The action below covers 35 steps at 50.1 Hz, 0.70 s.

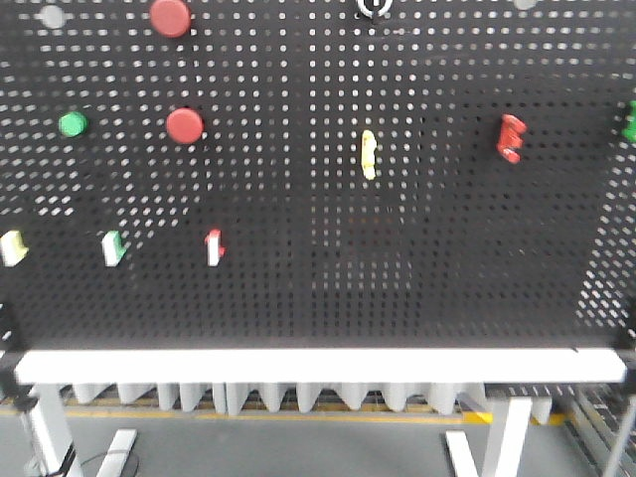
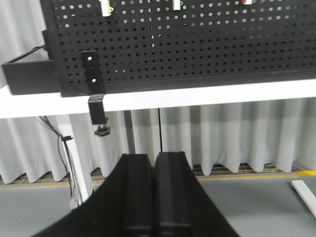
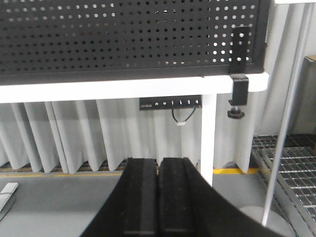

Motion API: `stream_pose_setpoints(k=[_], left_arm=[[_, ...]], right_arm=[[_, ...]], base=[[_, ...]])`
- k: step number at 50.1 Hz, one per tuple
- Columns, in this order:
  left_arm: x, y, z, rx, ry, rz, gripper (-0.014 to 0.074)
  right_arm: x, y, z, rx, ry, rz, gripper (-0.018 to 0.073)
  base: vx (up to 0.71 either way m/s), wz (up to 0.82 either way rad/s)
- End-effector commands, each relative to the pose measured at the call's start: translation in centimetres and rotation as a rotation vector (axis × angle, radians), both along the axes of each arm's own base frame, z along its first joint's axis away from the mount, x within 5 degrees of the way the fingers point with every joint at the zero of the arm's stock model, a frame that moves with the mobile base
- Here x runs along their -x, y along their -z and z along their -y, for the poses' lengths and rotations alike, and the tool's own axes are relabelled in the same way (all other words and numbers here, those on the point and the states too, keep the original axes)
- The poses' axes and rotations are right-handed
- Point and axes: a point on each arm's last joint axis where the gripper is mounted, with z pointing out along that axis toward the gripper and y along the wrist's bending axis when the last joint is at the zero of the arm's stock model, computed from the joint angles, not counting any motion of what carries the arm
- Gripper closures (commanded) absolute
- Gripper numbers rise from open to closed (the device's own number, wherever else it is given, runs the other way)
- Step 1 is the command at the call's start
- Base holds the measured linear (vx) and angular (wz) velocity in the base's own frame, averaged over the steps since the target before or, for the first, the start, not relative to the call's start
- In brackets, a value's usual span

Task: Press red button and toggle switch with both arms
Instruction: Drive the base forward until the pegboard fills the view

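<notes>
Left wrist, closed left claw point(image 2: 154, 160) below pegboard point(image 2: 197, 49)

left gripper point(image 2: 153, 159): both fingers point(image 2: 136, 192) pressed flat together, seam closed, pointing straight ahead, wrist level. right gripper point(image 3: 158, 162): same pose, fingers point(image 3: 177, 192) closed against each other, aimed forward, wrist level too.

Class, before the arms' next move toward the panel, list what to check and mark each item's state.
1. Left gripper fingers closed for pressing: ok.
2. Right gripper fingers closed: ok.
3. Target is upper red button or lower red button: cannot tell.
4. Toggle switch fully in front view: not ok, cut by top edge.
5. Grippers raised to the controls: not ok, both sit below the table edge.
</notes>
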Motion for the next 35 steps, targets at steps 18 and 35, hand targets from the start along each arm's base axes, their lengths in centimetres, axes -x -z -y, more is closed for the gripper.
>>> stream_pose_setpoints(k=[18,35], left_arm=[[-0.1,0.16,0.07,0.011,0.008,0.061,0.0594],[-0.1,0.16,0.07,0.011,0.008,0.061,0.0594]], right_arm=[[-0.1,-0.35,0.01,0.012,0.0,0.07,0.0562],[-0.1,-0.35,0.01,0.012,0.0,0.07,0.0562]], base=[[0.28,-0.01],[0.13,0.01]])
